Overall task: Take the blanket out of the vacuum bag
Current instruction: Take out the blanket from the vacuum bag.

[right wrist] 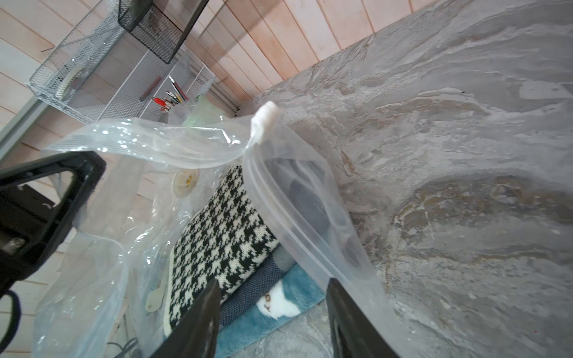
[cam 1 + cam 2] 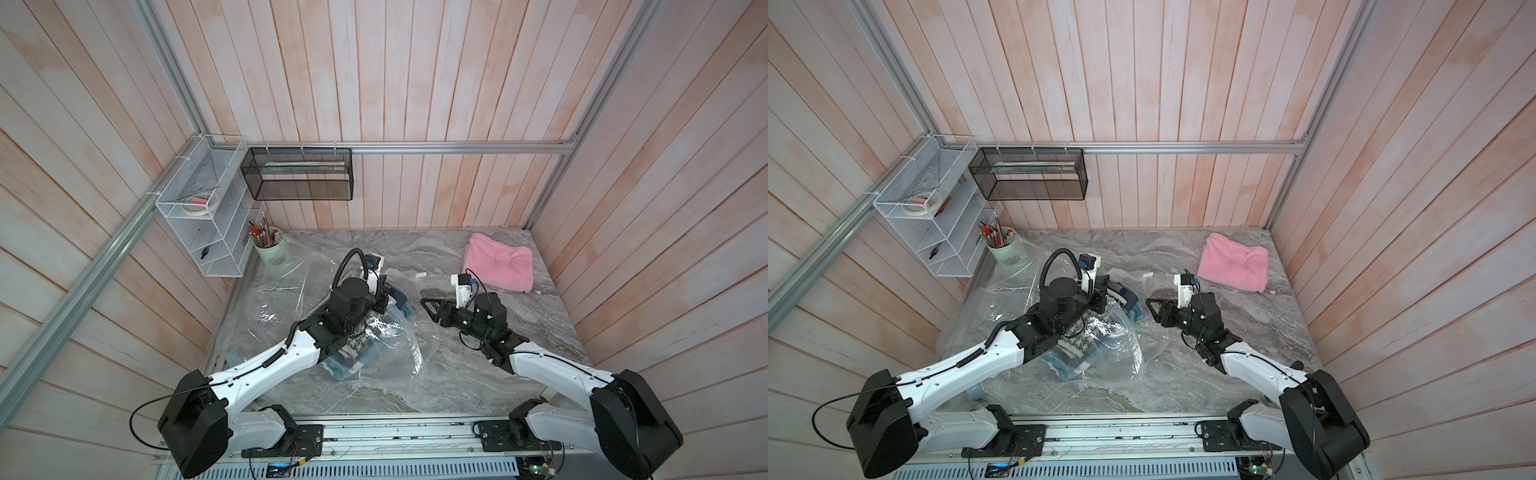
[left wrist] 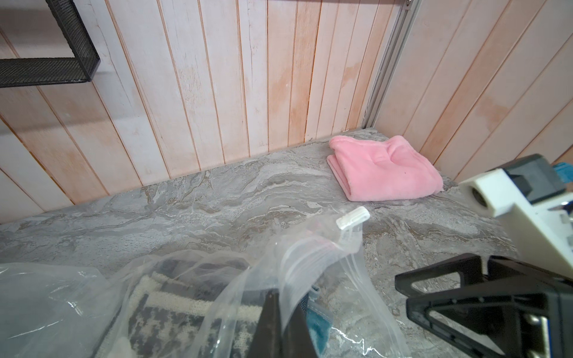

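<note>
The clear vacuum bag (image 2: 282,307) lies crumpled on the left half of the marble table (image 2: 478,374). Its mouth faces right, with the white zip slider (image 3: 353,218) at the far corner and the round valve (image 1: 185,183) on the top sheet. My left gripper (image 3: 279,297) is shut on the upper lip of the mouth and holds it raised. Inside is a folded houndstooth blanket (image 1: 223,223) on a dark knit layer and a teal fluffy one (image 1: 307,291). My right gripper (image 1: 273,285) is open just outside the mouth, pointing in, with nothing between its fingers.
A folded pink cloth (image 2: 500,262) lies at the back right corner. A green cup of pens (image 2: 269,247) stands at the back left beside the bag. A white wire rack (image 2: 203,220) and a black mesh basket (image 2: 297,174) hang on the walls.
</note>
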